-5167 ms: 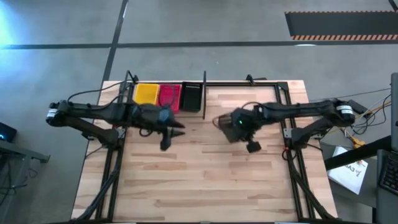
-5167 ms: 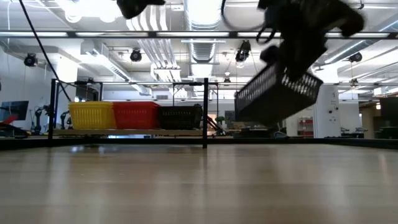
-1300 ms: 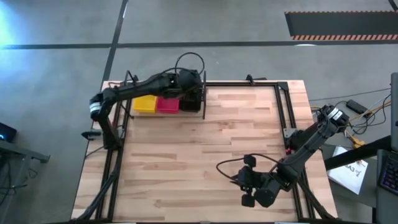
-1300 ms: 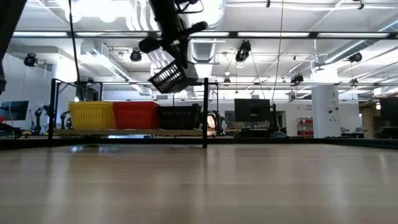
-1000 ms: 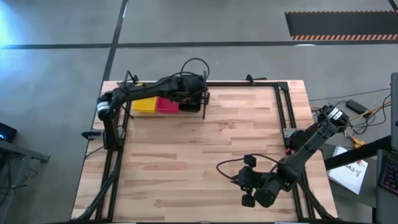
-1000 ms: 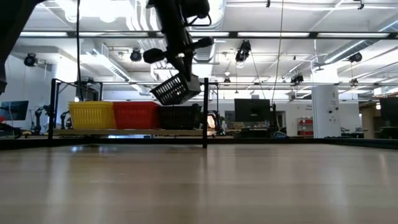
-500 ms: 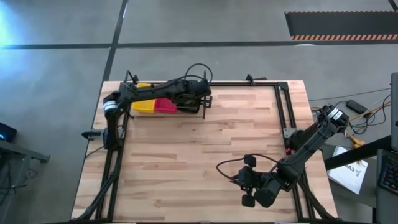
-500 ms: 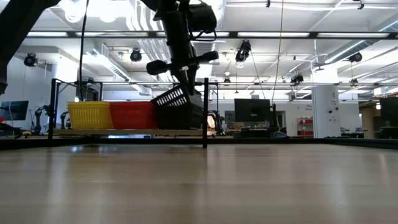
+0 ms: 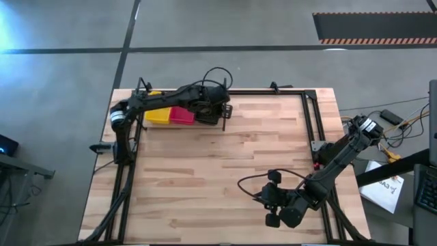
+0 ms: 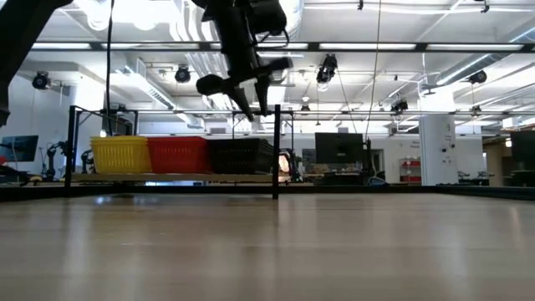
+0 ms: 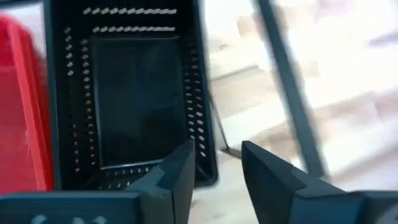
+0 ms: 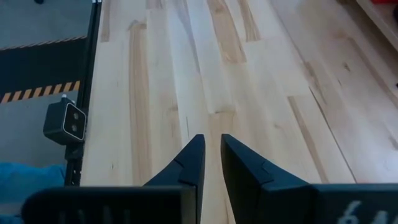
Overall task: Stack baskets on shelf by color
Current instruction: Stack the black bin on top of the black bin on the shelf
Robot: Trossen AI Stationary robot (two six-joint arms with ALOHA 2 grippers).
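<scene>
The shelf (image 10: 125, 177) stands at the table's far left and carries a yellow basket (image 9: 158, 116), a pinkish-red basket (image 9: 181, 116) and, at its right end, a black basket (image 10: 241, 155) side by side on the board. My left gripper (image 10: 251, 110) hovers open just above the black basket (image 11: 134, 93), touching nothing. In the left wrist view the basket's right wall runs under the gap of my left gripper (image 11: 217, 171). My right gripper (image 9: 276, 205) waits near the table's near right corner, with a narrow gap between the fingers of the right gripper (image 12: 212, 155).
A black upright post (image 10: 276, 150) of the shelf stands right beside the black basket. Black rods frame the table's far and right edges (image 9: 311, 116). Bare wooden tabletop (image 9: 225, 171) spreads between the two arms.
My left gripper brought a tilted black basket down from above the shelf's right end and set it onto the black basket there. It has let go and risen a little. The black basket now sits level. My right arm has moved toward the table's near right corner.
</scene>
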